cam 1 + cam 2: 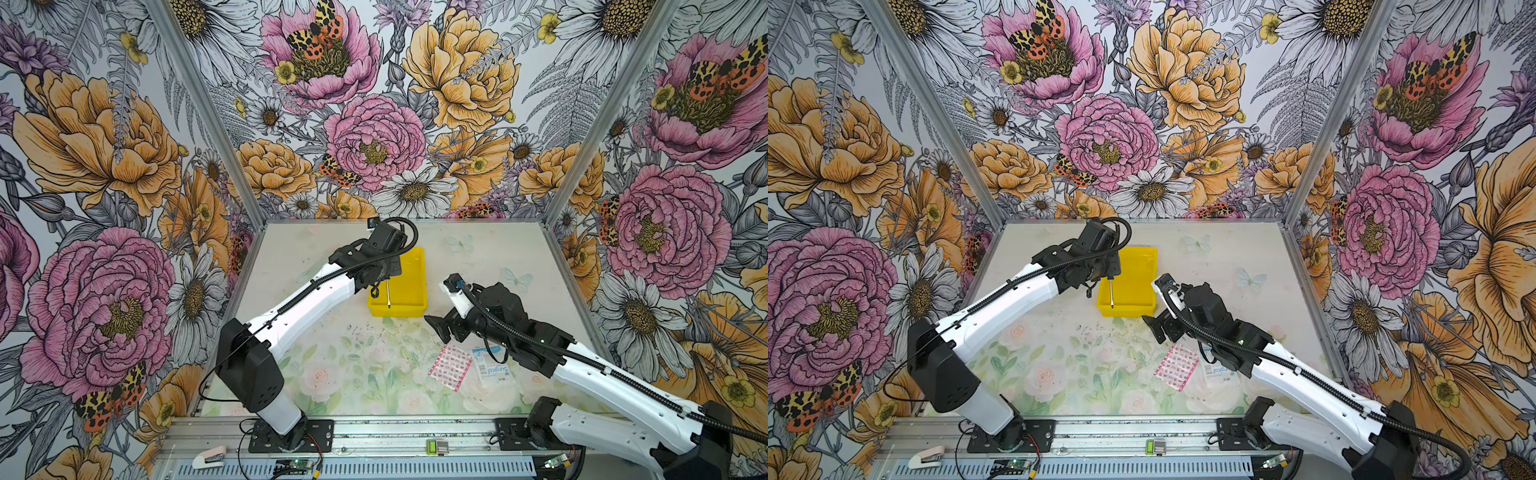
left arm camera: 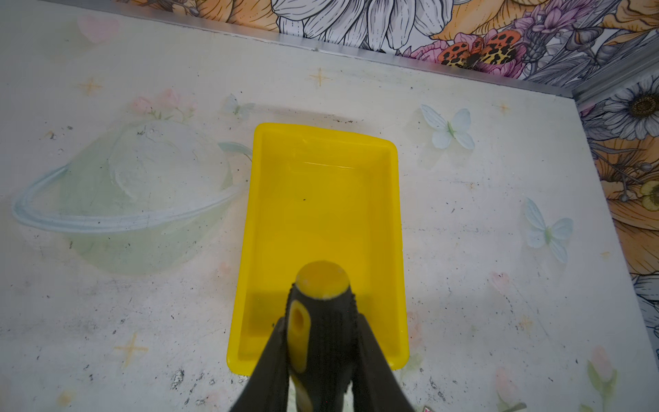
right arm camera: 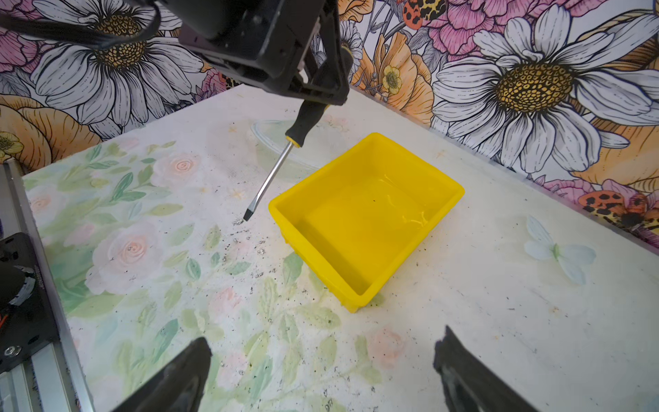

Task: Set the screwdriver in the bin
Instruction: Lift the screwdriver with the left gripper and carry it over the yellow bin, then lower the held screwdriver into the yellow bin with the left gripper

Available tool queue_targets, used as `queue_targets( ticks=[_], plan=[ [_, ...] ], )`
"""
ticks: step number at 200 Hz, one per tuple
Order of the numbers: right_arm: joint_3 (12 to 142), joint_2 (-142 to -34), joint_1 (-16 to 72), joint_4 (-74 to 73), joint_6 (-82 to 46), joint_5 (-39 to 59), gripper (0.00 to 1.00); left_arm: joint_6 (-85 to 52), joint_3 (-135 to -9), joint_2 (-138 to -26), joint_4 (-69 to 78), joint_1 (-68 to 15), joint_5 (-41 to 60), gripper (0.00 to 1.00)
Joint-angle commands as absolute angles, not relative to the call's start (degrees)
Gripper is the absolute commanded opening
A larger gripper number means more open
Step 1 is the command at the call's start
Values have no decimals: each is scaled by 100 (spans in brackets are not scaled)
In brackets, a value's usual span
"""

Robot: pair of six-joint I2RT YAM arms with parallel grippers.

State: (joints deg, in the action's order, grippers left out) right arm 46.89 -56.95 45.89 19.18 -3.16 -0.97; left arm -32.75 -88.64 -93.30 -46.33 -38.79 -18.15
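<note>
The screwdriver [image 3: 281,160] has a black-and-yellow handle [image 2: 322,314] and a thin metal shaft [image 1: 387,293]. My left gripper [image 2: 322,331] is shut on the handle and holds the tool in the air, tilted, tip downward. In both top views the shaft hangs over the front left part of the bin [image 1: 409,282], a shallow bright yellow tray [image 1: 1138,274] with nothing inside [image 2: 321,199]. My right gripper [image 1: 438,326] is open and holds nothing, low over the table just right of the bin's front corner [image 3: 356,303].
A pink-dotted packet [image 1: 451,365] and a white packet [image 1: 492,368] lie on the table under the right arm. Black specks are scattered in front of the bin [image 3: 246,242]. Flowered walls close the table's back and sides.
</note>
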Motion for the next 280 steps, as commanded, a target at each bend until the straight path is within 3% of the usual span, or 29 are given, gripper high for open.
queue_targets(
  ticks=[1,108,280],
  plan=[
    [4980,-5885,4409,1950,-312,-360,100,-2906,-9102,-9521,-4477,-3712,-1429,0],
    [4985,-6082,4120,1935,-1044,-957,99,-2900,-10126,-10971,-4177,-3309,-1006,0],
    [4852,-6470,3955,1748,-661,-892,99,-3015,-10578,-12333,-4183,-3146,-851,0]
  ],
)
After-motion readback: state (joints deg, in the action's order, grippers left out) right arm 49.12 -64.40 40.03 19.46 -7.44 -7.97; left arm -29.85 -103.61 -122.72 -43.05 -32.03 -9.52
